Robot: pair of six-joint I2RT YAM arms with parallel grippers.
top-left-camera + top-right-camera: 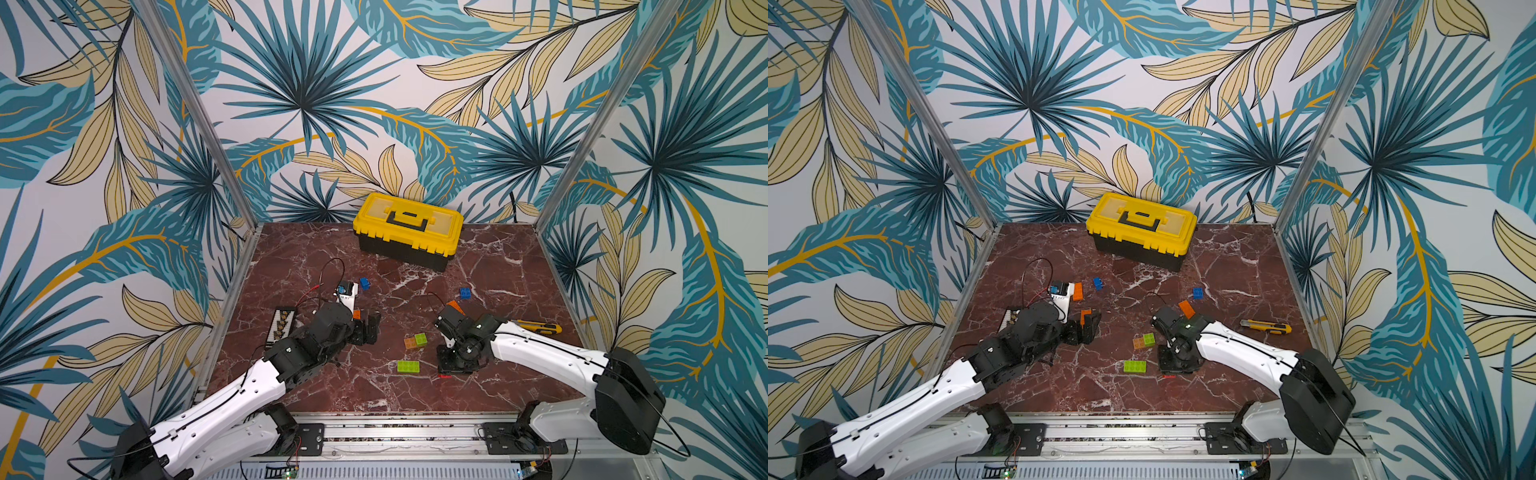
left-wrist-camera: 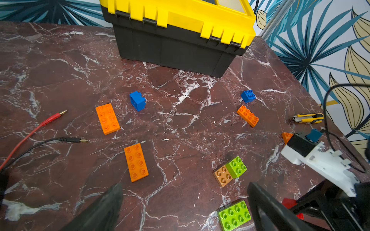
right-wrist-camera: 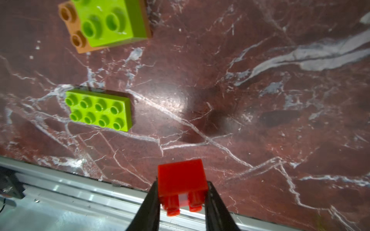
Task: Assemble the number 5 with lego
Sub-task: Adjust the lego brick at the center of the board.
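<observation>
My right gripper (image 3: pixel 182 200) is shut on a small red brick (image 3: pixel 181 178), held low over the table's front edge; in a top view it (image 1: pixel 446 372) points straight down. My left gripper (image 2: pixel 186 210) stands open with nothing between its fingers, just short of an orange oblong (image 2: pixel 136 162). A lime 2x4 brick (image 2: pixel 234 216) lies by one of its fingers. A small lime brick (image 2: pixel 237 167) sits on a tan one (image 2: pixel 223 176). Two more orange oblongs (image 2: pixel 107 118) (image 2: pixel 247 116) and two blue bricks (image 2: pixel 137 100) (image 2: pixel 248 96) lie scattered further back.
A yellow-and-black toolbox (image 1: pixel 407 228) stands at the back of the marble table (image 1: pixel 498 270). A utility knife (image 1: pixel 538 328) lies at the right. Red and black leads (image 2: pixel 50 120) trail in from the left, beside a studded strip (image 1: pixel 282 324).
</observation>
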